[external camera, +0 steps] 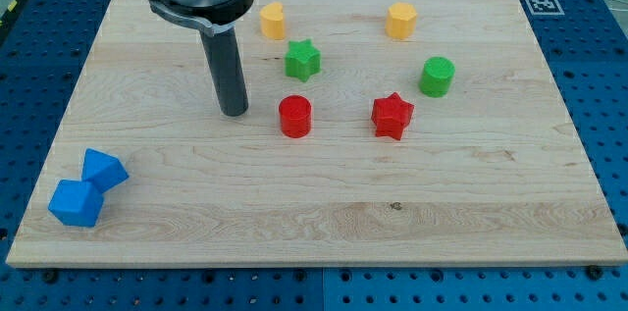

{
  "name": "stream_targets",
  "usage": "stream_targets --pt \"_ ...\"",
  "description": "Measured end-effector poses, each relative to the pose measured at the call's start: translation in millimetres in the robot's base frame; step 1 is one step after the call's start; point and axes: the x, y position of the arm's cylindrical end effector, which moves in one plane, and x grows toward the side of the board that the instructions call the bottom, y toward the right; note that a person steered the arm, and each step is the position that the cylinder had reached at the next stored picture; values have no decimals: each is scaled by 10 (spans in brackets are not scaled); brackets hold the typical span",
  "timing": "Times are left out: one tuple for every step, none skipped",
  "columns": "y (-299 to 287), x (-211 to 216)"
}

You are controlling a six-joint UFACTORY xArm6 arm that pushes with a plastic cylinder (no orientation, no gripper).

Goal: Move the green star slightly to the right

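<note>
The green star [303, 60] lies on the wooden board [314, 193] above the middle, toward the view's top. My tip [235, 112] rests on the board to the lower left of the star, well apart from it. A red cylinder [294, 116] stands just below the star, to the right of my tip.
A yellow block [273, 21] lies up-left of the star and a yellow hexagon block [400, 20] at the top right. A green cylinder [437, 77] and a red star [392, 115] lie to the right. Two blue blocks [88, 188] sit at the lower left.
</note>
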Motion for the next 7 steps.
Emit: stream_targets --pt "115 -108" --pt "267 -381" --pt "381 -564" --pt "412 -579" --pt "412 -579" --pt "439 -579" --pt "584 -579"
